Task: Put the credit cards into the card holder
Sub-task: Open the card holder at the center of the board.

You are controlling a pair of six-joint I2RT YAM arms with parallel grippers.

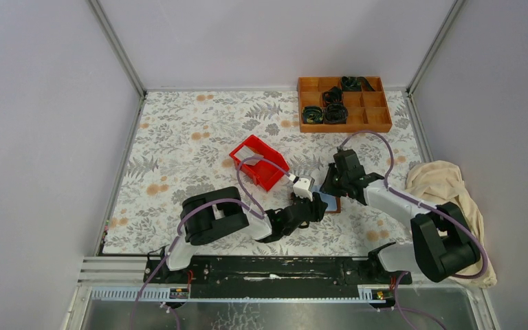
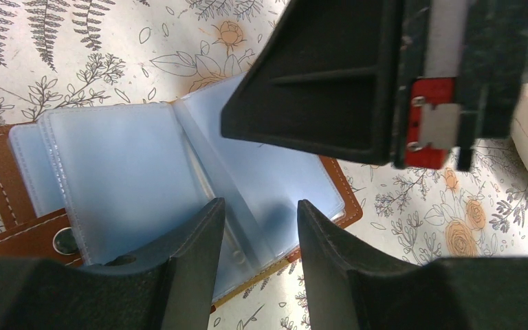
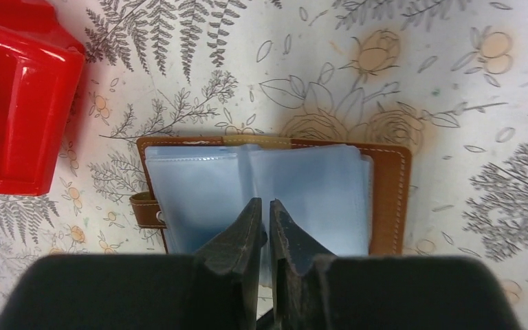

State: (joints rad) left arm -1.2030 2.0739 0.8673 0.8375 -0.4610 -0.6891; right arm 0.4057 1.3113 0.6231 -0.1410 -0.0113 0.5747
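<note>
The card holder (image 1: 331, 202), a brown leather wallet, lies open on the floral cloth with its pale blue sleeves up. It shows in the left wrist view (image 2: 124, 165) and the right wrist view (image 3: 199, 185). My left gripper (image 2: 260, 206) is open and hovers low over the wallet's near edge, with a raised sleeve fold between its fingers. My right gripper (image 3: 269, 206) is shut and empty over the wallet's middle. It sits above the wallet in the top view (image 1: 328, 187). No credit cards show in any view.
A red plastic bin (image 1: 260, 162) stands just left of the wallet, also in the right wrist view (image 3: 14, 96). An orange wooden compartment tray (image 1: 344, 103) with black items is at the back right. A beige cloth (image 1: 447, 185) lies at the right edge.
</note>
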